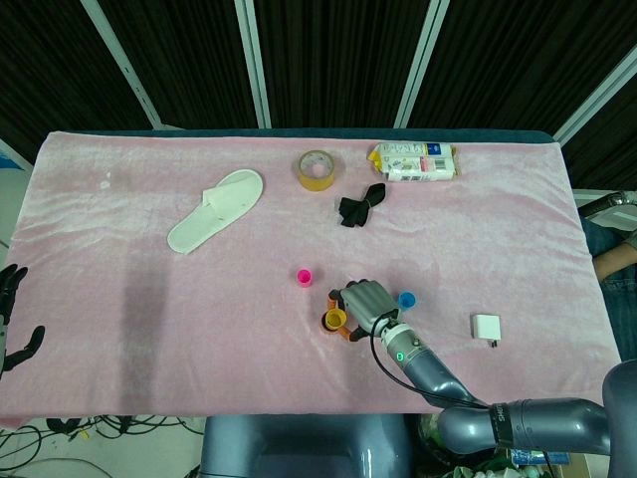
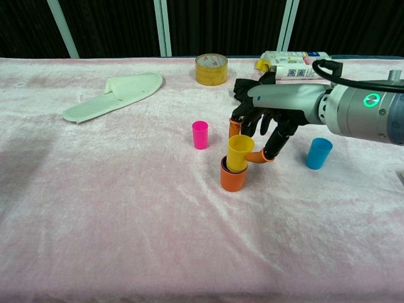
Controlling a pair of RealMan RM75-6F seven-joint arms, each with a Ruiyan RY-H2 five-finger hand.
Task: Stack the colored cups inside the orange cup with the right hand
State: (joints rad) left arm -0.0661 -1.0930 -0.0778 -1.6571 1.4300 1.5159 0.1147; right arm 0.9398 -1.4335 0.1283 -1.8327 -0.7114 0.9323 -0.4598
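Head view, stack: I see the right hand (image 1: pixel 365 306) over the orange plastic cup (image 1: pixel 329 320), which this view mostly hides. The small yellow plastic cup (image 1: pixel 336 319) shows as a yellow rim at the hand's left edge.
Head view, cups left: the small pink plastic cup (image 1: pixel 305 277) stands up-left of the orange cup, apart from it; the small blue plastic cup (image 1: pixel 406 299) peeks out just right of the hand.
Head view, left hand: the left hand (image 1: pixel 12 314) sits at the frame's far left edge, far from the orange cup, holding nothing, fingers apart.
Chest view, grip: my right hand's orange-tipped fingers (image 2: pixel 256 156) pinch the yellow cup by its sides.
Chest view, stack: the yellow cup's base is already down inside the orange cup, on top of a dark cup (image 2: pixel 223 166) whose rim shows just inside the orange one. It leans slightly and I judge it not fully seated.
Chest view, progress: one cup nested, yellow going in, pink and blue untouched, so I reckon roughly half done.
Chest view, next: release yellow, then fetch pink or blue.
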